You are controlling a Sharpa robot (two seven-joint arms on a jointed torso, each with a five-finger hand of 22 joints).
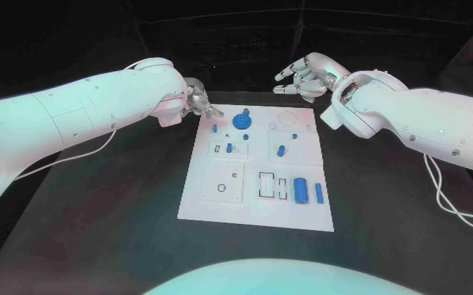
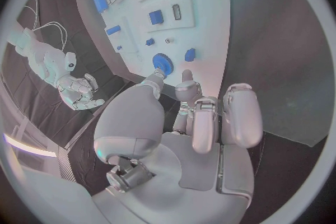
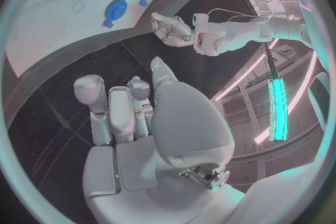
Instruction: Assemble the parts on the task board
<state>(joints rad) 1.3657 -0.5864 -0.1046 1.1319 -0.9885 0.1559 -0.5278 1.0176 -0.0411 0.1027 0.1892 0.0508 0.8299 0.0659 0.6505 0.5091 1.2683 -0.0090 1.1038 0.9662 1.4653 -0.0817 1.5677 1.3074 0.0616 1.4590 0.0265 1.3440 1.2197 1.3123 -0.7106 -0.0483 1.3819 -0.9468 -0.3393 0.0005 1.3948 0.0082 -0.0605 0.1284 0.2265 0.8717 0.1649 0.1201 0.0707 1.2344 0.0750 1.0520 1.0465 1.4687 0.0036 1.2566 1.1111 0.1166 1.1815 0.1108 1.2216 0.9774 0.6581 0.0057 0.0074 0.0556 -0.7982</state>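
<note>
The task board (image 1: 258, 172) lies in the middle of the black table (image 1: 109, 192), and the blue gear (image 1: 242, 121) sits near the board's far edge, toward its left corner. The left hand (image 1: 195, 102) hovers at that corner with its fingers loosely spread and nothing in them; in the left wrist view a fingertip (image 2: 158, 75) reaches close to the gear (image 2: 162, 61), though contact cannot be confirmed. The right hand (image 1: 308, 75) hangs beyond the board's far right corner, fingers apart and empty.

The likely trouble is a nudge: if the left hand closes off-centre, it could push the gear sideways instead of lifting it, or shift the light board on the table. The small neighbouring pieces by the gear could also be knocked.

Counted on the board in the head view: one gear, two upright-lying blue cylinders (image 1: 301, 190) near the board's near right corner, and roughly five smaller blue pieces (image 1: 281, 149) between them and the gear; the smallest are hard to tell apart.
</note>
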